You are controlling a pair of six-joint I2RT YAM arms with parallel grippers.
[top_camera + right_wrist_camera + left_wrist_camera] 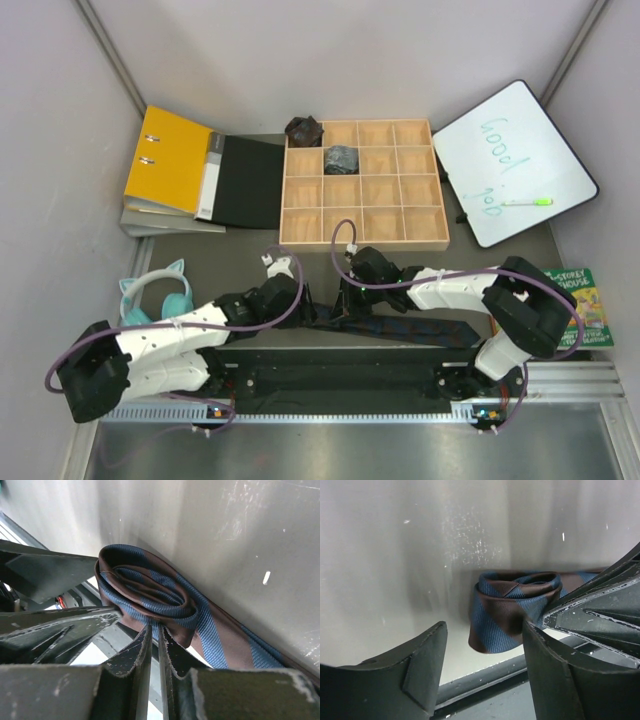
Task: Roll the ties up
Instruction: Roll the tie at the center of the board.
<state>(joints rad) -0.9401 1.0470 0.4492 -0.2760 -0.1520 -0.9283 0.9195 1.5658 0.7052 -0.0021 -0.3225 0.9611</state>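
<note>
Half bracketing striped tie roll (512,607) with wide-open left pincer (482,626); pressing nearly closed right pincer (156,629) against it; grey bundle (340,157) already in wooden tray (363,243) compartment far ahead.

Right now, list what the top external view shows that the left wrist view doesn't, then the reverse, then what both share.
Only top external: the wooden tray with two rolled ties, a brownish bundle and a greyish bundle; the yellow binder, whiteboard, headphones; the striped tie trailing flat to the right.
Only left wrist: that tie's clear blue and brown stripes and its coiled end, just beyond the open left gripper.
Both: the striped tie, the left gripper, and the right gripper at the coil.
</note>
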